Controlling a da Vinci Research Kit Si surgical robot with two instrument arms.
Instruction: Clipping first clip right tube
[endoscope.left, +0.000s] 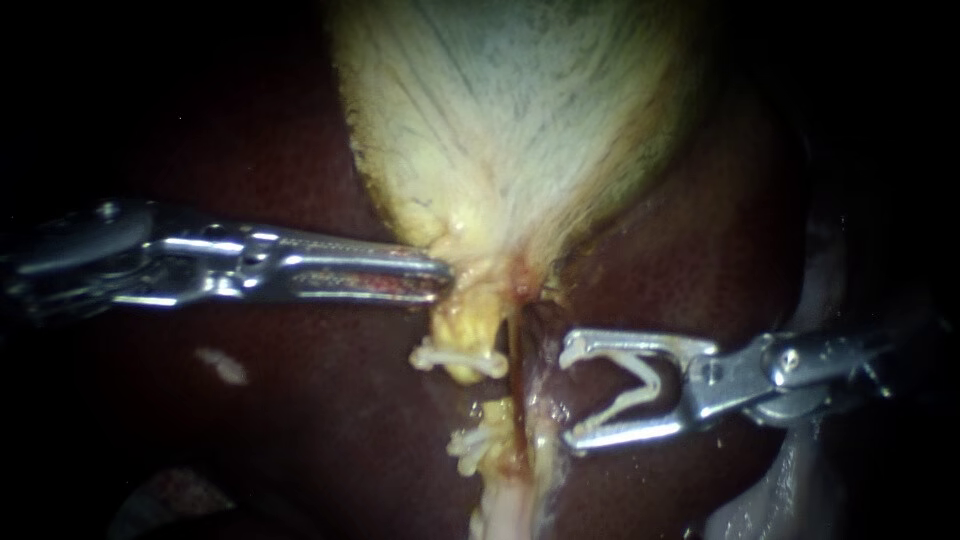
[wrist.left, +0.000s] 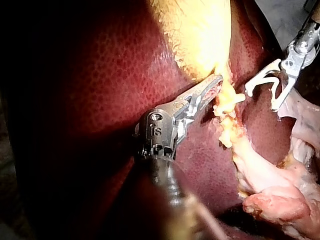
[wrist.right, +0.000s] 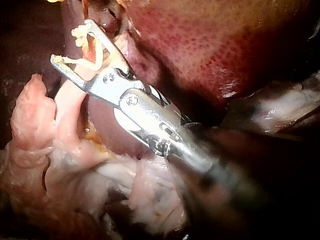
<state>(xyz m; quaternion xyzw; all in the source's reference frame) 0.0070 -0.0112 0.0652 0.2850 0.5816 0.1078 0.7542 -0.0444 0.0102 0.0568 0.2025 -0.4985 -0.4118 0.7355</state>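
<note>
While my left instrument (endoscope.left: 440, 272) grips the gallbladder (endoscope.left: 520, 130), the right tube (endoscope.left: 535, 400) carries no clip yet.
Left jaws are pinched on yellow tissue at the gallbladder's lower tip. Two white clips (endoscope.left: 455, 358) sit on the strand below. The right tube lies just beyond, on the liver (endoscope.left: 330, 400). Right instrument (endoscope.left: 568, 395): jaws wide, open clip (endoscope.left: 640, 390) seated between them, mouth just beside the tube.
</note>
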